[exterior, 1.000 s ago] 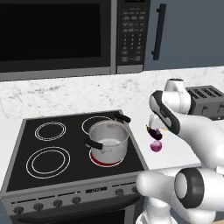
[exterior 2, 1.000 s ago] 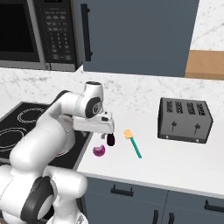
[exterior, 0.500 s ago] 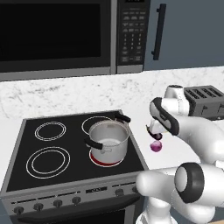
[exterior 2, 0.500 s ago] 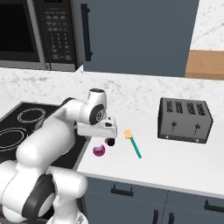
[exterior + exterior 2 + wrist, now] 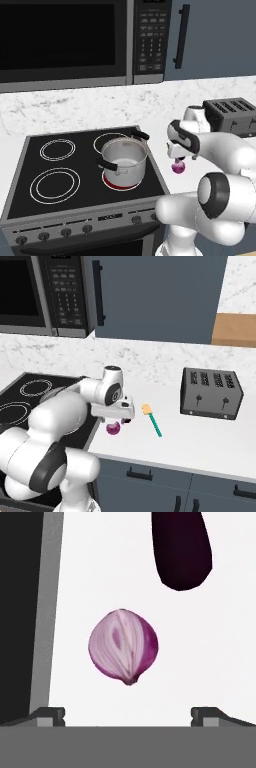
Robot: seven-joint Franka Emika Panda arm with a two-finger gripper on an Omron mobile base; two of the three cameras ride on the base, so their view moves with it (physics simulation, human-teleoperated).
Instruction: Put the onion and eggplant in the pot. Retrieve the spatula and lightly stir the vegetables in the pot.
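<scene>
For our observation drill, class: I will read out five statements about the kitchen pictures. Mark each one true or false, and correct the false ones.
1. The round pinkish-purple onion already lies inside the shiny steel pot. False: it lies on the white counter, beside the black stovetop.
2. The robot's hand is open, with nothing between its fingertips. True.
3. The glossy dark purple eggplant lies on the counter close to the onion, apart from it. True.
4. The teal-handled spatula with a tan head stands in the pot. False: it lies flat on the counter, between the onion and the dark four-slot toaster.
5. The pot sits on a stove burner. True.
</scene>
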